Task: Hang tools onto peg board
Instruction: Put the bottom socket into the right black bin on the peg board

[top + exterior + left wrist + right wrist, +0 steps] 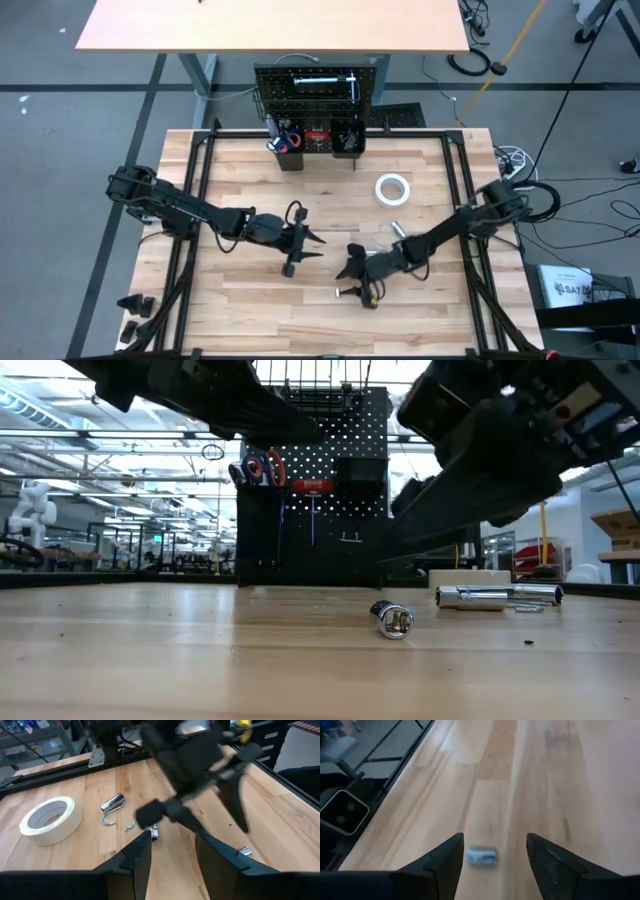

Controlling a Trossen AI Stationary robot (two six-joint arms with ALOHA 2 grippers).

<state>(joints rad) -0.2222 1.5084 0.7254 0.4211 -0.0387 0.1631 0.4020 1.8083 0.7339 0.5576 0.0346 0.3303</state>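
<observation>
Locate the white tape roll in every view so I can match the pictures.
High view: tape roll lies flat on the table, right of centre, in front of the peg board.
Low view: low white block at right, probably the roll edge-on, right of the peg board.
Left wrist view: tape roll at far left, beside a silver hook.
Right wrist view: not in it.
Shared landmark: the peg board.

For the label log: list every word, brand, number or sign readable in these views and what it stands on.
None can be read.
White box on the floor to the table's right: dark print, too small to read.
Red tag on the peg board: too blurred to read.
Tape roll: no print visible.
</observation>
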